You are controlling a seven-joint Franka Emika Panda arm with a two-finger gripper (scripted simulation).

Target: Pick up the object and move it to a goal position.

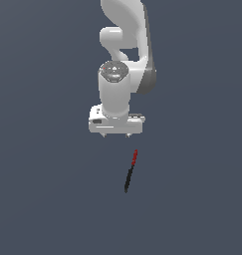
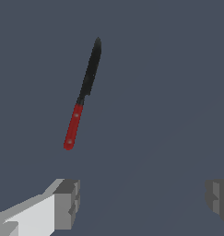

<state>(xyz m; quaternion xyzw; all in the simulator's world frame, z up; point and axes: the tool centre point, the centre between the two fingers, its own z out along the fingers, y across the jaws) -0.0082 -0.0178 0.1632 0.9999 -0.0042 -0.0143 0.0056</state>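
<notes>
A slim knife (image 2: 84, 94), its matte black blade tapering to a rounded tip and its handle glossy red, lies flat on the grey floor (image 1: 43, 199), just beyond the empty gripper (image 2: 143, 203), whose blocky grey fingers (image 2: 67, 203) are spread wide.
</notes>
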